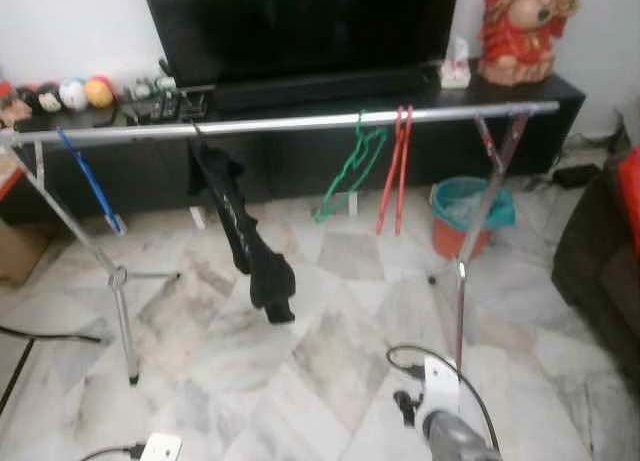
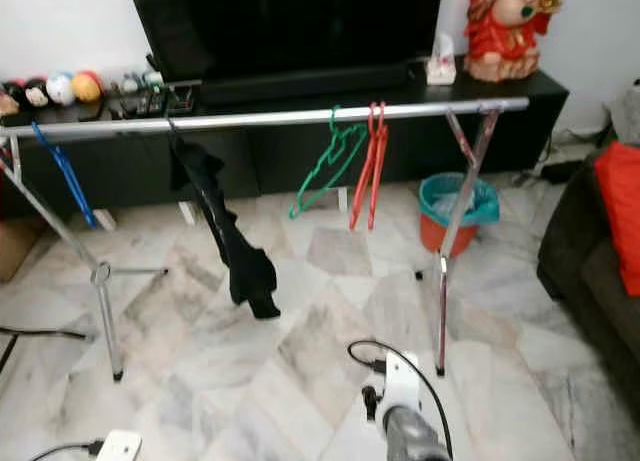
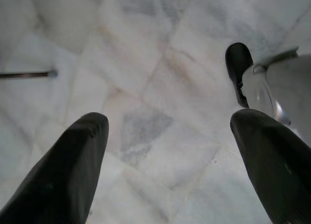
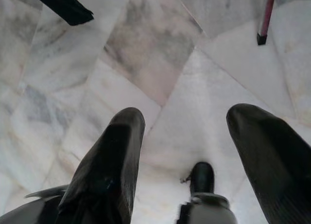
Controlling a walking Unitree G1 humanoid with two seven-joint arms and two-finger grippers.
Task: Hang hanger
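The left claw (image 3: 167, 161) hangs over bare marble floor (image 3: 146, 63) with its two black fingers (image 3: 63, 170) spread wide and nothing between them; the right claw (image 4: 187, 161) is likewise spread and empty, pointing down at the floor near one foot of the rack. In the head views the right arm (image 1: 455, 436) and a bit of the left show, low at the frame's lower edge, well apart from the clothes rail (image 1: 280, 124). The silver rail runs across the room on crossed legs, in front of a black TV cabinet (image 1: 560, 91). Counted along it: one blue hanger (image 1: 90, 181) near the robot's left end, one hanger bearing a black garment (image 1: 245, 236), one green hanger (image 1: 350, 171), and red hangers (image 1: 396, 171) pressed together, apparently two though the count is not certain. A teal and orange bucket (image 1: 470, 216) stands on the floor beyond the right legs of the rack. No loose hanger can be made out on the floor or in either claw, so the task's hanger is not identifiable. Judged from this, the step in hand is the approach or search; the next move calls for locating and gripping a hanger, then raising its hook over a free stretch of rail.
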